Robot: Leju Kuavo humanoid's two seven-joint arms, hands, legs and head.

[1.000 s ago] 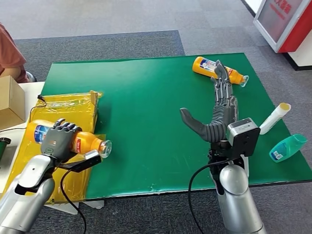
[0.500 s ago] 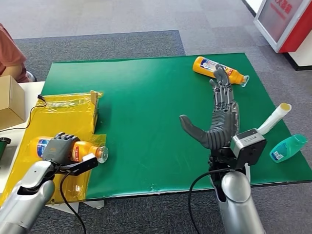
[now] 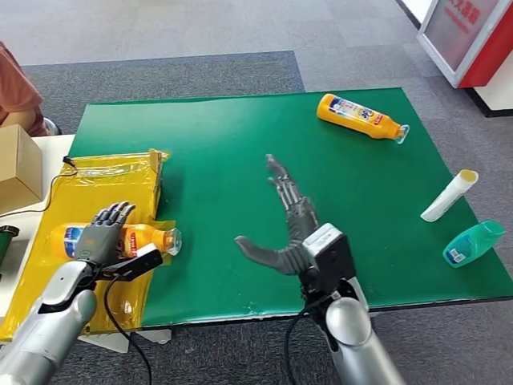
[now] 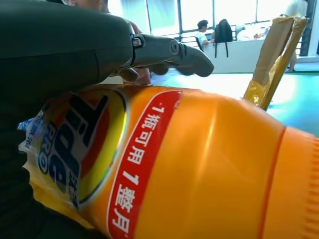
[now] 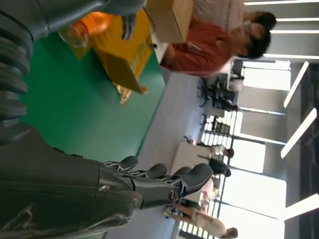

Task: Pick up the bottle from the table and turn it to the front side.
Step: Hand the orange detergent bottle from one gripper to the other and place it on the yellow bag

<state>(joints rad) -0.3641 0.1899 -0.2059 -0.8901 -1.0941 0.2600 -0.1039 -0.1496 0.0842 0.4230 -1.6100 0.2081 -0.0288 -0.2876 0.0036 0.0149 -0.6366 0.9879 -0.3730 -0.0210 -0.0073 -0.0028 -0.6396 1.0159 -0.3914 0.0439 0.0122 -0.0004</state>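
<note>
An orange bottle (image 3: 142, 238) with a clear cap lies on its side on the yellow plastic sheet (image 3: 109, 188) at the table's left, cap toward the green mat (image 3: 242, 160). My left hand (image 3: 104, 233) lies over its label end with the fingers stretched out straight. In the left wrist view those fingers (image 4: 169, 50) reach flat above the bottle (image 4: 195, 164) without curling round it. My right hand (image 3: 284, 228) hovers open over the middle of the green mat, thumb spread, holding nothing. A second orange bottle (image 3: 360, 116) lies on its side at the far right of the mat.
A white tube (image 3: 449, 195) and a teal bottle (image 3: 473, 242) lie at the mat's right edge. A cardboard box (image 3: 18, 164) stands at the far left, with a person in a red top (image 3: 18, 88) behind it. A red and white stand (image 3: 469, 36) is at the back right.
My left hand lowered the bottle onto the yellow sheet and its fingers straightened off it. My right hand swung from beside the far right bottle back to the mat's middle.
</note>
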